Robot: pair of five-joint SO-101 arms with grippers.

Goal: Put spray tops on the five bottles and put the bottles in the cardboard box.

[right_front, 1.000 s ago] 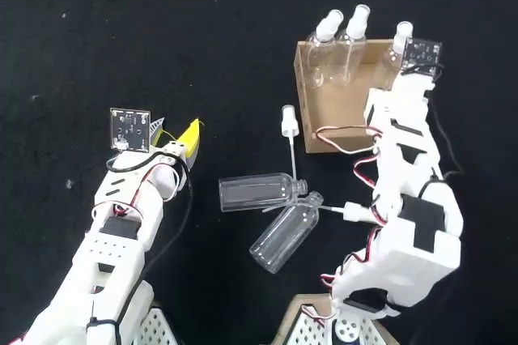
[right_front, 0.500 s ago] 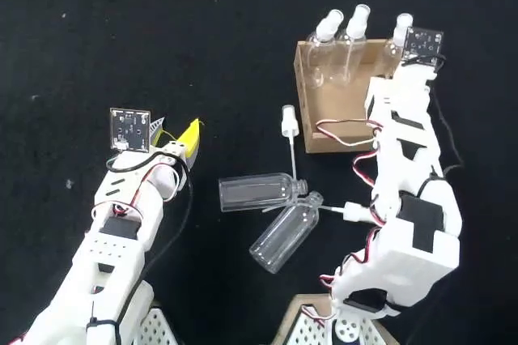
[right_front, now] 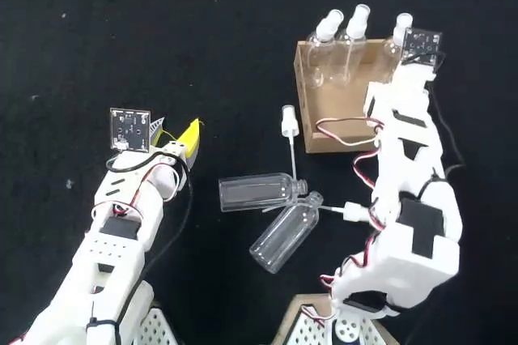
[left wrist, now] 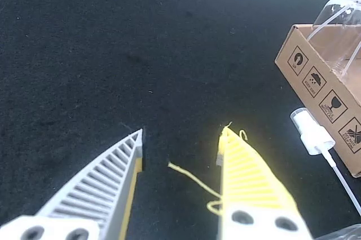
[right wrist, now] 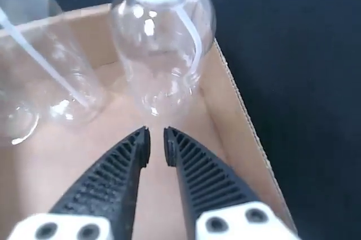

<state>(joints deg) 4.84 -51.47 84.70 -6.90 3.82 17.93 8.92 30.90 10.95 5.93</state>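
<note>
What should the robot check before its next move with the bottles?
1. Three topped bottles stand in the cardboard box: ok.
2. Two bottles lying on the table have tops: not ok.
3. Two loose spray tops are on the table: ok.
4. Left gripper has open, empty jaws: ok.
5. Right gripper is over the box, jaws nearly closed and empty: ok.
</note>
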